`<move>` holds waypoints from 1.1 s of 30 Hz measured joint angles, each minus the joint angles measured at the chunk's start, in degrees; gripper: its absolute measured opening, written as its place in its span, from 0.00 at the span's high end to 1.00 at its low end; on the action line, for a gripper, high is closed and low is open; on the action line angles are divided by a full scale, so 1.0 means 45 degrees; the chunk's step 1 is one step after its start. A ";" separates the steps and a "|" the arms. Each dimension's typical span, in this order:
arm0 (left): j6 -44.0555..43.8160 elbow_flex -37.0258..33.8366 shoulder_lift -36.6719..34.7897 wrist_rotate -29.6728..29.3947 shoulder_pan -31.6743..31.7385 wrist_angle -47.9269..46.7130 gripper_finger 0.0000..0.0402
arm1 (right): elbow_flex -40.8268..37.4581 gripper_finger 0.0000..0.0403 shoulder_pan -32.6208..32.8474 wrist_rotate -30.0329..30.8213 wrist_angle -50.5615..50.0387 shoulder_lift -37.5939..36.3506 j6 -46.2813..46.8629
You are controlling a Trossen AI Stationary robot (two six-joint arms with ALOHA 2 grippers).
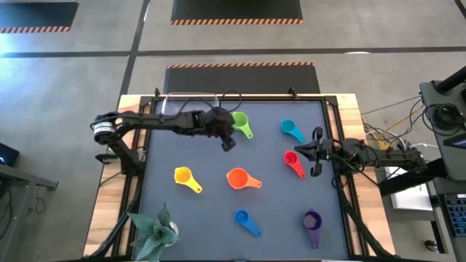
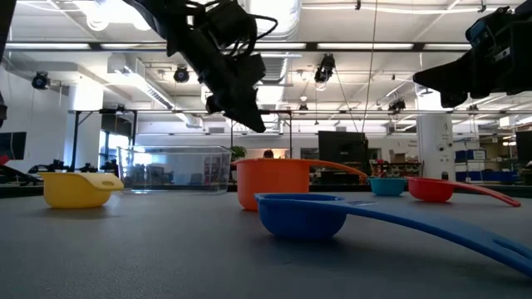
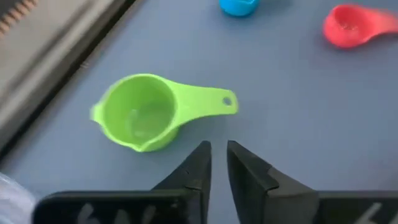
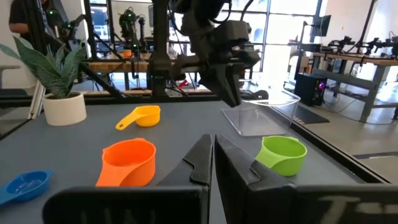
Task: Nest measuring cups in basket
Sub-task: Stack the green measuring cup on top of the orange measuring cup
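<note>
A: Left hand (image 1: 227,140)?

B: Over the far left part of the table (image 1: 218,218), just beside the green cup (image 1: 241,122), raised off the surface. Its wrist view shows the fingers (image 3: 198,163) with only a narrow slit between them, nothing in it. Green cup (image 3: 149,112) lies upright, handle towards the fingertips. I'd judge it's lining up on that handle.

A: Right hand (image 1: 314,151)?

B: Parked at the right edge, near the red cup (image 1: 293,161). Fingers pressed together, empty. Waiting.

A: Basket?

B: Clear tub, far left corner. Hard to spot from above; low view shows it (image 2: 174,169) behind the yellow cup (image 2: 76,188), and the right wrist view has it (image 4: 264,115) just beyond the green cup. Looks empty, as far as I can tell.

A: Other cups?

B: All loose on the table, well apart. Teal (image 1: 291,130) far right, orange (image 1: 240,178) middle, yellow left of it, blue (image 1: 246,220) and purple (image 1: 312,225) along the near edge. None nested yet.

A: Why green first?

B: Guessing: it sits nearest the basket and looks among the biggest, so it makes a sensible bottom for the stack.

A: Anything else?

B: Potted plant (image 1: 155,231) at the near left corner, out of the way.
</note>
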 joint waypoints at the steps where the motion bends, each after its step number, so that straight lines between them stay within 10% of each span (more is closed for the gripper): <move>1: 0.0303 -0.0021 0.0000 -0.0287 -0.0004 0.0071 0.88 | -0.0002 0.98 0.0001 0.0000 0.0000 0.0000 -0.0013; 19: 0.1785 0.3115 0.3364 -0.1069 -0.0060 -0.1148 0.43 | -0.0004 0.98 -0.0003 0.0000 0.0000 0.0000 -0.0006; 33: 0.3428 0.8034 0.7817 -0.2485 0.0149 -0.6134 0.44 | -0.0002 0.98 -0.0001 0.0000 0.0000 -0.0003 -0.0018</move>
